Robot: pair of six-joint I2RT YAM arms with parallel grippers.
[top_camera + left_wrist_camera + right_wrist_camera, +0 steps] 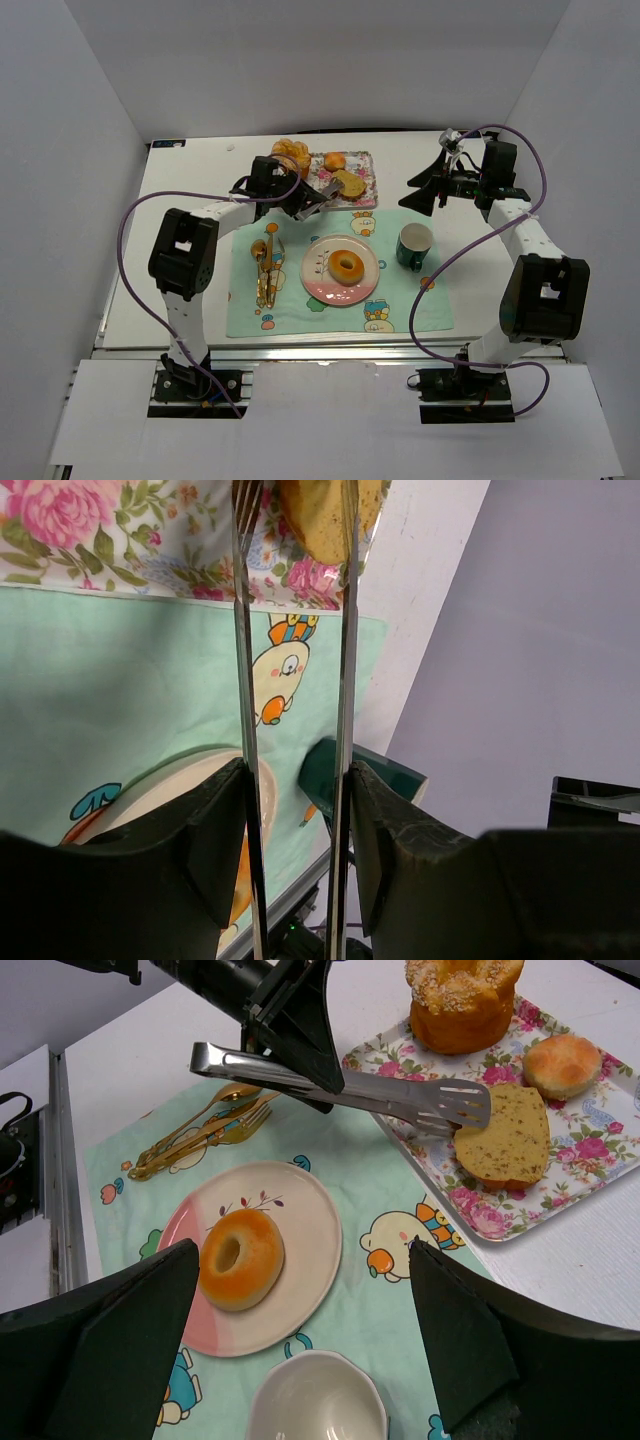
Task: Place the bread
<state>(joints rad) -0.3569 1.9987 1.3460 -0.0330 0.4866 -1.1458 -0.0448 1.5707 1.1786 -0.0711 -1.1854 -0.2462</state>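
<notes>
You have no legible writing here. The small dark label [168,143] at the far-left corner of the table [200,180], left of the floral tray [368,160], is too small to read. The placemat [400,300] in front of that tray shows only cartoon figures.

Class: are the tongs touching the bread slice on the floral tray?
Cannot tell. In the right wrist view the tongs overlap the edge of the bread slice; in the left wrist view it sits between their blades. Neither shows contact or gap plainly.
</notes>
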